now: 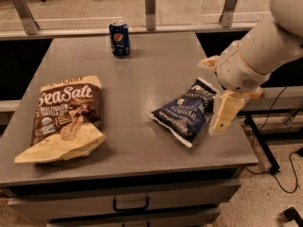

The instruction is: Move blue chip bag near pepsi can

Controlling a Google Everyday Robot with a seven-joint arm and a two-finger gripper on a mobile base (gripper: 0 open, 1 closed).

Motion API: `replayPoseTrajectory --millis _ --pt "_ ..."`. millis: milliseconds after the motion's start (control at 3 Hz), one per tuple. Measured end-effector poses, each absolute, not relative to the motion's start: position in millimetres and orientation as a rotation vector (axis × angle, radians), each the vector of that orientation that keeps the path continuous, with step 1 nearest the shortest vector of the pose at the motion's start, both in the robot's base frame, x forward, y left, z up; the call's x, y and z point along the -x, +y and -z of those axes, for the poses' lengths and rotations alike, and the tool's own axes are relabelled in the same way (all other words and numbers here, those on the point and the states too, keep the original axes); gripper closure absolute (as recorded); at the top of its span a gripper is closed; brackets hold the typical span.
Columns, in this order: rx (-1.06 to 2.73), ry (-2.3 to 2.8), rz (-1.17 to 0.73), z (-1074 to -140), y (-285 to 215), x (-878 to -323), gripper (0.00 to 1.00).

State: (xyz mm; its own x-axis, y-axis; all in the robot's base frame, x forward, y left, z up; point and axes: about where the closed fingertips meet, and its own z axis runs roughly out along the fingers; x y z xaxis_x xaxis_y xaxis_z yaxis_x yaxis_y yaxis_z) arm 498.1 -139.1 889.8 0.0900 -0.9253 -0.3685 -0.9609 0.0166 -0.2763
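Observation:
The blue chip bag (186, 111) lies flat on the right part of the grey table (156, 74), dark navy with white lettering. The pepsi can (120, 39) stands upright at the table's far edge, well apart from the bag. My gripper (220, 122) hangs from the white arm (265, 46) at the table's right edge, just to the right of the bag and slightly above it, holding nothing that I can see.
A larger brown-and-cream "Sea Salt" bag (64, 117) lies on the table's left side. A glass barrier with metal posts (150, 1) runs behind the table. Drawers (130, 205) sit under the front edge. A black stand leg and cables (270, 150) are on the floor at right.

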Motion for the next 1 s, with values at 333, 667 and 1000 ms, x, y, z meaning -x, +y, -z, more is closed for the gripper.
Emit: replayPoseTrajectory --millis 333,667,1000 --pt "2.044 1.730 -0.120 -860.2 -121.3 -501.5 0.18" --pt "2.102 1.678 -0.149 -838.3 -111.4 -503.3 0.41" --pt "2.110 1.672 -0.155 -837.8 -108.9 -505.9 0.64"
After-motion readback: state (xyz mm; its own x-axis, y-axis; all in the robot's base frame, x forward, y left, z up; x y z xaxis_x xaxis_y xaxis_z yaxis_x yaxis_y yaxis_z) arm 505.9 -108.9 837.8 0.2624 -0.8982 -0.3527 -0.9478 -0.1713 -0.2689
